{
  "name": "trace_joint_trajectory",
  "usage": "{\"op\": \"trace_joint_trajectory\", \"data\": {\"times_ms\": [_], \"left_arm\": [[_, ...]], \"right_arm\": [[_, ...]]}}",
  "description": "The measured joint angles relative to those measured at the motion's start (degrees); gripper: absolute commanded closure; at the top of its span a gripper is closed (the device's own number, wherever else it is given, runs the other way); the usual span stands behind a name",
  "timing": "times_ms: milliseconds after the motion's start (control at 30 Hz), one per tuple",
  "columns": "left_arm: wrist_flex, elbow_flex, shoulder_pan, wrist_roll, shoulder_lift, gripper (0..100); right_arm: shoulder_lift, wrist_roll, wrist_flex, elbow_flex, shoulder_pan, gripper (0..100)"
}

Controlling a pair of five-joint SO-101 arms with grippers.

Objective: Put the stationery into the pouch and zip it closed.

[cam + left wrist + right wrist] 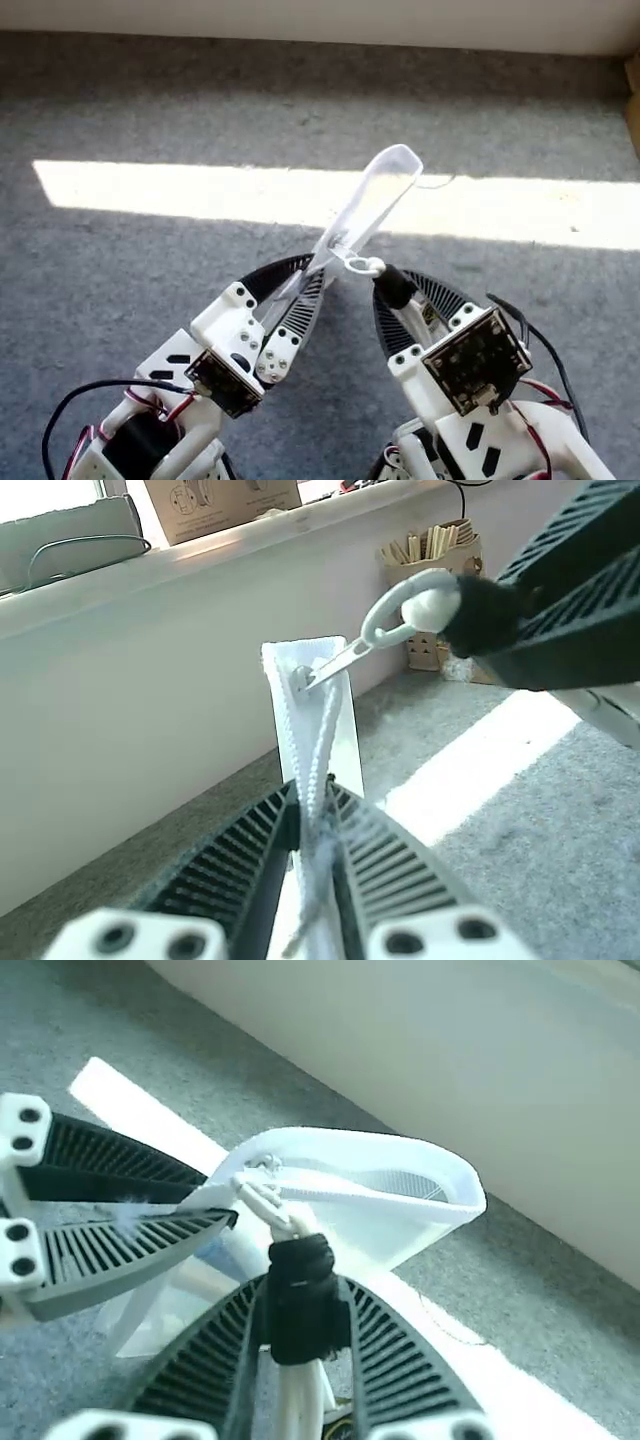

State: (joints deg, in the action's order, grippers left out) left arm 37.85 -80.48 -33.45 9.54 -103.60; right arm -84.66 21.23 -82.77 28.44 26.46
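Grey carpet covers the surface, crossed from 9 to 3 o'clock by a band of sunlight, with a white wall along 12 o'clock. A cardboard box sits on the ledge above the wall, and a holder of wooden sticks stands near the wall. My left gripper is clamped tight on one end of the clear pouch, which is held off the carpet and slants toward 1 o'clock. Just beside it, my right gripper pinches the black-wrapped zip pull. My fingers hide the pouch's lower end, its contents are a pale blur, and I cannot tell how far the zip is drawn.
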Motion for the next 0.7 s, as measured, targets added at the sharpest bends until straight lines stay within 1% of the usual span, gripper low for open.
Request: {"op": "trace_joint_trajectory", "data": {"times_ms": [133,300,367,500,633,700], "left_arm": [[0.0,-0.09,0.0,0.0,0.0,99],[0.0,-0.09,0.0,0.0,0.0,99],[0.0,-0.09,0.0,0.0,0.0,99],[0.0,-0.09,0.0,0.0,0.0,99],[0.0,-0.18,0.0,0.0,0.0,91],[0.0,-0.26,0.0,-0.62,0.0,89]], "right_arm": [[0.53,1.32,-3.6,-0.09,1.49,99.4],[6.24,1.23,-8.62,-2.55,10.11,99.4],[8.62,-0.26,-10.02,-5.1,13.54,99.4],[12.48,-2.29,-12.04,-11.52,18.02,99.4],[15.38,-2.73,-12.4,-16.53,19.25,99.4],[16.79,-3.87,-12.4,-18.55,19.34,99.4]]}}
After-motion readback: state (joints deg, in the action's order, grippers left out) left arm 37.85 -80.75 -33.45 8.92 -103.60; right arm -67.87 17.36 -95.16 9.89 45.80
